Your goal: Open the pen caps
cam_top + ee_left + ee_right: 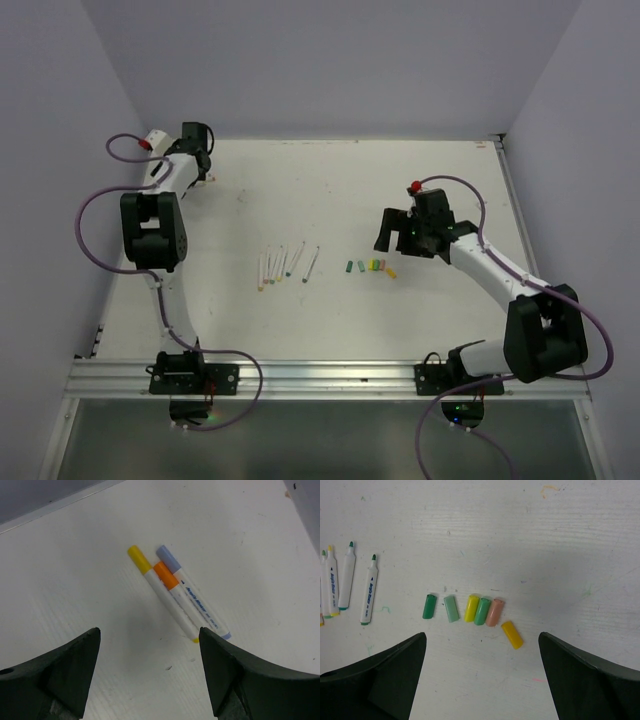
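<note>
Several loose pen caps lie in a row: dark green [429, 606], pale green [451, 608], yellow [471, 608], green [482, 611], pink [494, 612] and orange-yellow [512, 634]. The row also shows in the top view [370, 267]. Uncapped white pens [285, 262] lie left of them, two of them clear in the right wrist view [369, 590]. My right gripper [482, 672] is open and empty just short of the caps. My left gripper [150, 655] is open and empty at the far left corner [203, 165]. It stands over three capped pens [172, 597] with yellow, orange and lilac caps.
The table's [330, 190] back wall runs close behind the left gripper. A raised rail [515, 215] borders the right side. Purple cables loop around both arms. A metal rail [320, 375] crosses the near edge.
</note>
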Robot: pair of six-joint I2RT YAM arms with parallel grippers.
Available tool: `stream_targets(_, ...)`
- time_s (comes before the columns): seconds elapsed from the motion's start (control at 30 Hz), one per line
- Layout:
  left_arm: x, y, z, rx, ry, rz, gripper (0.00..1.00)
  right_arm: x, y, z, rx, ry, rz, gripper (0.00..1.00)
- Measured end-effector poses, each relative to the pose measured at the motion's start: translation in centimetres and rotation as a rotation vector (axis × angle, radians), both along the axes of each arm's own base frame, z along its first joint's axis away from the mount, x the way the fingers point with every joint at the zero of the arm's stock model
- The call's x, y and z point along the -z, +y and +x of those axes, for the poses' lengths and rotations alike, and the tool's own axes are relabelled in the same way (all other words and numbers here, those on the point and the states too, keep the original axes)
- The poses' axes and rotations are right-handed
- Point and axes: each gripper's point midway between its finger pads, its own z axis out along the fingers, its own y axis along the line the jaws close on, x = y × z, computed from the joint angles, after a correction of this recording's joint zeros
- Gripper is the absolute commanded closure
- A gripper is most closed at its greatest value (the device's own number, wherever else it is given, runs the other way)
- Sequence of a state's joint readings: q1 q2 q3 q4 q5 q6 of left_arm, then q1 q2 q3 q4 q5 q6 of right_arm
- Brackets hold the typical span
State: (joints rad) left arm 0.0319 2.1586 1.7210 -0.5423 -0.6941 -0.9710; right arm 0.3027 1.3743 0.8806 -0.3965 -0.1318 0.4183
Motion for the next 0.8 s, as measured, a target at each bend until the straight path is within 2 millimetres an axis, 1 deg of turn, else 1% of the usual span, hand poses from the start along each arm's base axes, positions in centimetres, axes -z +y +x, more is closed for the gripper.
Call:
stream_targets(0.13,0.0,0.1,2.3,-0.024,-0.019,-0.013,0.19,0.1,0.0,0.0,0.000,-0.002,0.001,0.01)
stream_targets(0.23,1.2,-0.1,3.0,-0.029,0.007,-0.028,0.20,0.1,0.0,0.0,-0.002,-0.002,0.003,0.02)
stream_targets(0.37,3.2,-0.3,2.2,-0.034,0.065,-0.046,0.20,0.1,0.2,0.1,-0.004,-0.007,0.008,0.02)
stream_targets(0.5,3.8,-0.5,1.8,-0.033,0.086,-0.056,0.20,0.4,0.2,-0.2,-0.009,0.003,0.011,0.01)
stream_targets(0.6,4.6,-0.6,1.2,-0.040,0.102,-0.066,0.21,0.5,0.2,-0.3,-0.011,0.006,0.013,0.01)
stream_targets(0.8,4.7,-0.7,1.0,-0.059,0.097,-0.078,0.21,0.5,0.2,-0.3,-0.011,0.002,0.014,0.01)
